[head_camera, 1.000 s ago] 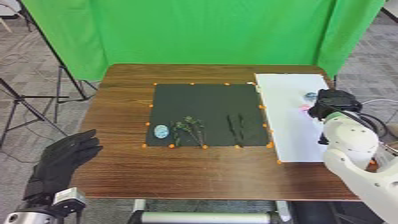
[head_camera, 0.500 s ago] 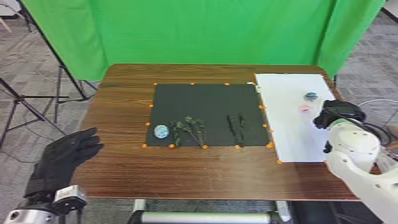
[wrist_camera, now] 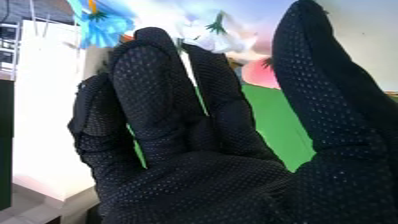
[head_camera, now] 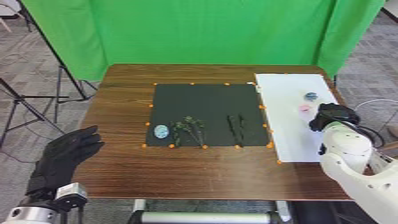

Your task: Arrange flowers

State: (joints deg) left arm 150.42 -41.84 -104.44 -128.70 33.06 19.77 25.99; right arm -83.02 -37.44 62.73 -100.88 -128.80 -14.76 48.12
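The right hand point(head_camera: 335, 116) is seen in the head view at the right edge of the white sheet point(head_camera: 298, 142), near two small flowers, one blue point(head_camera: 310, 95) and one pink point(head_camera: 305, 108), laid on that sheet; its fingers are held nearly straight, with a wide gap left to the thumb, and nothing is gripped; past the fingers, in the wrist view, a bright blue flower point(wrist_camera: 104, 27), a white flower point(wrist_camera: 218, 40) and a coral-pink flower point(wrist_camera: 259, 74) are caught, though whether any is touched cannot be told. The left hand point(head_camera: 64, 159) is held at the table's left side, fingers loosely extended, with nothing grasped. On the black mat point(head_camera: 206, 102), a blue oval point(head_camera: 161, 131), green sprigs point(head_camera: 189, 129) and dark stems point(head_camera: 235, 127) are set out left to right; the table point(head_camera: 204, 175) is backed by a green curtain point(head_camera: 204, 32).
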